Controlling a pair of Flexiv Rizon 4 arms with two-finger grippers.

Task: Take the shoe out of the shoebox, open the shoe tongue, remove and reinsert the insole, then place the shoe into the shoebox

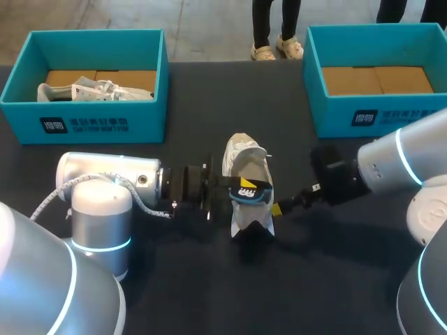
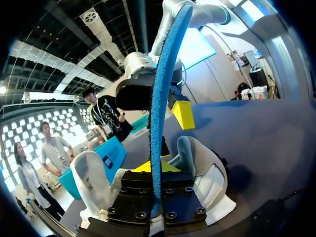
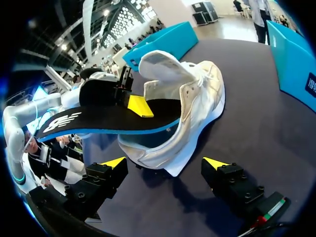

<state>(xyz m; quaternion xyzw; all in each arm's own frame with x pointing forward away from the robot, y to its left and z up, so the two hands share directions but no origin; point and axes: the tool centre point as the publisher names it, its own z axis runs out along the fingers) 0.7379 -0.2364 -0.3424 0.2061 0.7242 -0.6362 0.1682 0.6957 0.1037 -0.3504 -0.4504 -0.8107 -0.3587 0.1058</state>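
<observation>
Shoe: the white lace-up sneaker [image 1: 244,157] lies mid-table on the dark tabletop [image 1: 209,293], heel toward the near edge.
Insole: the black-topped, blue-edged foam insole [image 1: 251,193] sticks partly out of the sneaker's opening.
Left gripper [image 1: 244,187]: clamped on the insole.
Right gripper [image 1: 276,208]: fingers spread beside the heel, holding nothing.
Boxes: the teal shoebox at far left [image 1: 91,118] holds a second white shoe [image 1: 91,91]. The teal shoebox at far right [image 1: 377,115] shows a brown cardboard floor.
Room: dark tabletop separates the sneaker from both boxes and from the near edge.
</observation>
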